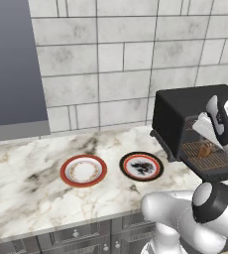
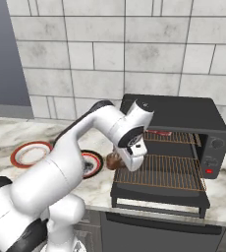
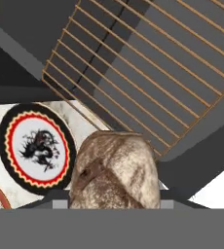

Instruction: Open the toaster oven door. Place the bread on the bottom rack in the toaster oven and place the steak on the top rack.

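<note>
Nearest the hand camera, the bread (image 3: pixel 115 170), a brown crusty chunk, is sitting between the jaws of the gripper (image 3: pixel 115 204); the jaws are standing partly open, about the width of the loaf, and appear to be clamping it. In the right base view the gripper (image 2: pixel 129 160) is hanging by the front left corner of the pulled-out wire shelf, with the bread (image 2: pixel 113 160) peeking out at its left side, above the counter edge and not yet over the wires.

Just beyond, the toaster oven door (image 2: pixel 159 197) is lying folded down and open. The bottom rack (image 2: pixel 161 172) is sticking out over it, bare. Higher and further in, the top rack (image 2: pixel 176 138) is carrying a flat red piece that is probably the steak (image 2: pixel 159 132), though it is too small to be sure. The toaster oven (image 2: pixel 183 115) is standing against the tiled wall.

To the left, two plates are lying on the marble counter (image 1: pixel 27 168): a black-rimmed plate (image 1: pixel 142 166) and, further off, a red-rimmed plate (image 1: pixel 83 170).

The step in hand seems to be delivering the bread. Next, the arm would need to be carrying it sideways over the lower shelf, lowering it onto the wires, then releasing.
</note>
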{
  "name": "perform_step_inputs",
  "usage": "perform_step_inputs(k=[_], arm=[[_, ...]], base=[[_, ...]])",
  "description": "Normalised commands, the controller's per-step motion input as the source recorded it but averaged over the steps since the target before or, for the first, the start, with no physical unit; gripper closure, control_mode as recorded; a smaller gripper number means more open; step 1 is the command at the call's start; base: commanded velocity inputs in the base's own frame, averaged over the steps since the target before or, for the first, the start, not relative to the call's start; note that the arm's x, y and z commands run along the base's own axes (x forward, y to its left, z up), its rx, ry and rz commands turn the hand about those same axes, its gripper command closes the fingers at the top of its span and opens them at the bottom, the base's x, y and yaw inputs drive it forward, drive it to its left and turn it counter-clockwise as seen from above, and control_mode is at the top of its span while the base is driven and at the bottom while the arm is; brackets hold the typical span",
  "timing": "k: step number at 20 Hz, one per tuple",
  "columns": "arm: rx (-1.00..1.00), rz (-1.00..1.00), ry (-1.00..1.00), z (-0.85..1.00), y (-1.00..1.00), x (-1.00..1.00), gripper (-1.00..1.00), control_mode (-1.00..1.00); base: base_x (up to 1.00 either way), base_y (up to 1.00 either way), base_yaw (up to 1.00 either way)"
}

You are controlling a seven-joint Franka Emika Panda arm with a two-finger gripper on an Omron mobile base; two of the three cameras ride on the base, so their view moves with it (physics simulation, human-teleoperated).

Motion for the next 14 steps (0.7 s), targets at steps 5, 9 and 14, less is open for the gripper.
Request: perform_step_inputs(k=[5, 9, 14], arm=[[0.0, 0.22, -0.01, 0.0, -0.55, 0.17, 1.0, -1.0], [0.0, 0.09, 0.0, -0.04, -0.52, 0.27, 1.0, -1.0], [0.0, 0.05, -0.02, -0.2, -0.41, 0.26, 1.0, -1.0]], base=[[0.0, 0.0, 0.0], [0.0, 0.0, 0.0], [0.0, 0.0, 0.0]])
